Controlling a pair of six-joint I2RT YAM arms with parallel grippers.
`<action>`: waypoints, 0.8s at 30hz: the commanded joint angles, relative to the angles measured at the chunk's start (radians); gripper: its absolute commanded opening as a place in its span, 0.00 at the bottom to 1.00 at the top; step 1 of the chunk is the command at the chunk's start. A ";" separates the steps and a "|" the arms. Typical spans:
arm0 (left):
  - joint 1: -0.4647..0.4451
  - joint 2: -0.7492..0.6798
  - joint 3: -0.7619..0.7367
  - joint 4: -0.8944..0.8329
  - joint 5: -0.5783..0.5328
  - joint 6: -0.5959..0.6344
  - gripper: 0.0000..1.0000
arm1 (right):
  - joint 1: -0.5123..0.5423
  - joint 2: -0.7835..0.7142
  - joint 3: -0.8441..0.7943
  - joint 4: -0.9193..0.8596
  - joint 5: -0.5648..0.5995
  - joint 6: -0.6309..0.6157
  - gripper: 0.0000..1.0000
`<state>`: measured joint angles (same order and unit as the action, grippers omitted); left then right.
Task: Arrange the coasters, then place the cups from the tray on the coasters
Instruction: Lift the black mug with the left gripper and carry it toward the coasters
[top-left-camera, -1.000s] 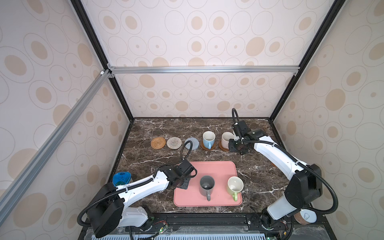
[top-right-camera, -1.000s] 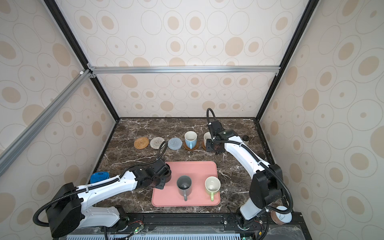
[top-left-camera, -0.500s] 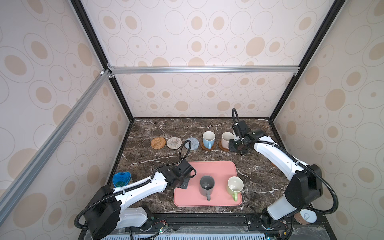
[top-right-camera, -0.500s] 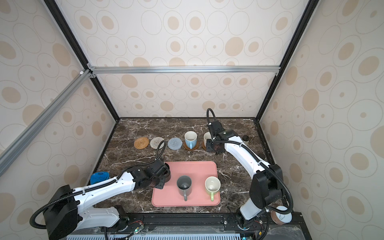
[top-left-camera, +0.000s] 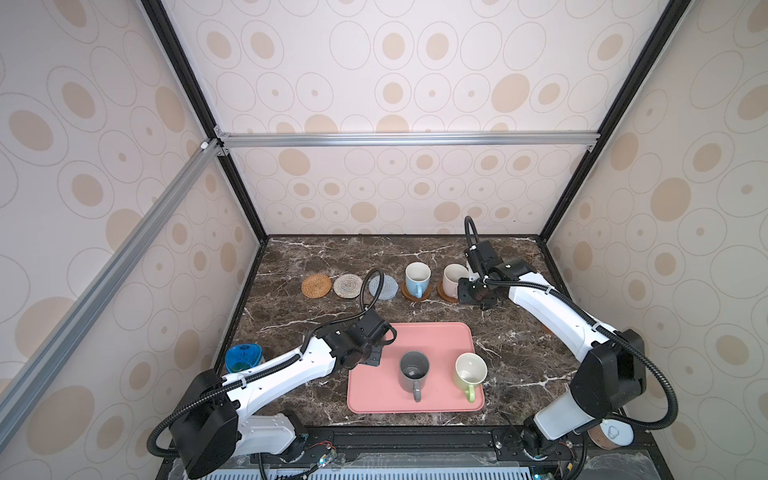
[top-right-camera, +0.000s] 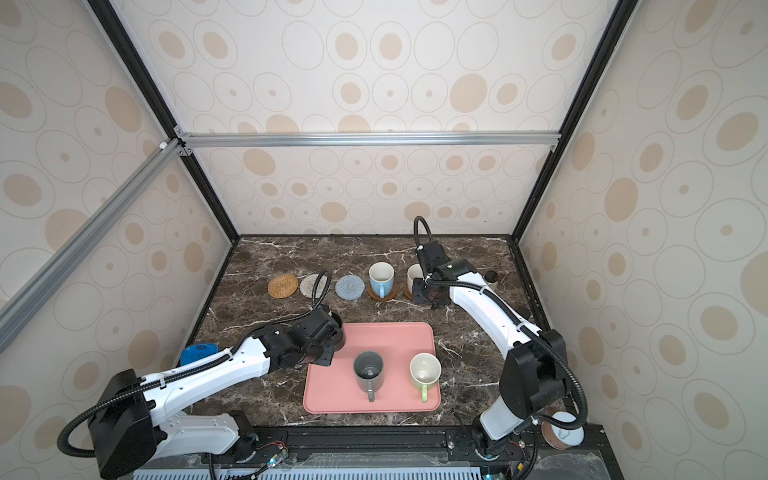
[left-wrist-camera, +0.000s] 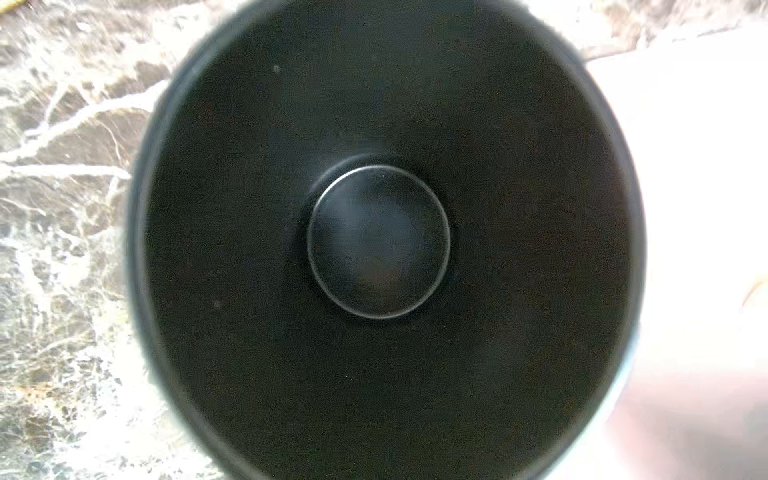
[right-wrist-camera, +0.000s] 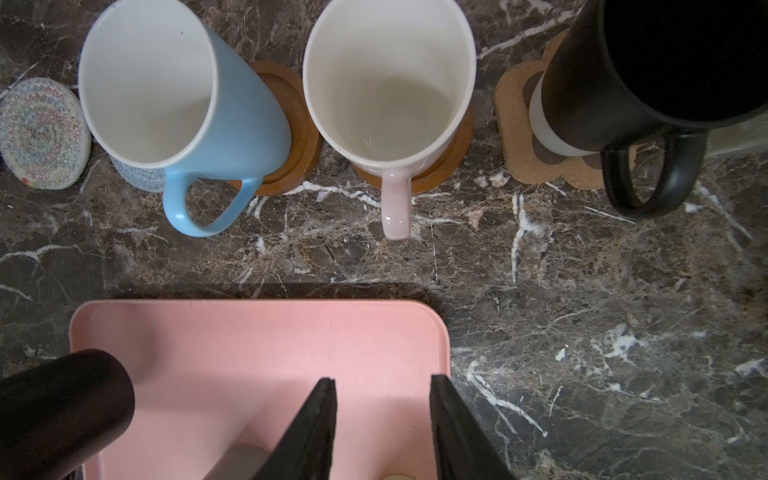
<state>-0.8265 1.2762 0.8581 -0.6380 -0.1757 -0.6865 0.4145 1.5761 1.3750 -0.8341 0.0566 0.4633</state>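
My left gripper (top-left-camera: 379, 344) is shut on a black cup (top-right-camera: 337, 332) at the pink tray's (top-left-camera: 436, 336) rear left corner. That cup's dark inside (left-wrist-camera: 378, 241) fills the left wrist view and hides the fingers. A grey cup (top-left-camera: 413, 368) and a pale green cup (top-left-camera: 470, 370) stand on the tray. The light blue cup (top-left-camera: 417, 276) and pale pink cup (top-left-camera: 454, 277) each sit on a wooden disc coaster (right-wrist-camera: 291, 124). Another black cup (right-wrist-camera: 644, 70) stands on the paw coaster (right-wrist-camera: 515, 124). My right gripper (right-wrist-camera: 382, 415) is open and empty, in front of the pink cup.
The tan rattan (top-left-camera: 316, 286), cream (top-left-camera: 348, 285) and grey-blue (top-left-camera: 384, 287) coasters lie bare in a row left of the blue cup. A blue object (top-left-camera: 244, 358) sits at the left table edge. A white-lidded can (top-left-camera: 611, 434) stands front right.
The left arm has shifted slightly with the black cup in its grip. The right arm has not moved.
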 joint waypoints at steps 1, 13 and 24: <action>0.023 0.006 0.065 0.048 -0.072 -0.036 0.11 | -0.006 -0.032 -0.013 -0.023 0.014 0.001 0.41; 0.098 0.090 0.152 0.123 -0.110 -0.035 0.10 | -0.007 -0.039 -0.025 -0.022 0.012 -0.006 0.41; 0.180 0.142 0.189 0.219 -0.099 0.032 0.09 | -0.008 -0.058 -0.025 -0.037 0.014 0.001 0.41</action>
<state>-0.6628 1.4162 0.9749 -0.5129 -0.2325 -0.6907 0.4141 1.5490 1.3628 -0.8455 0.0570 0.4629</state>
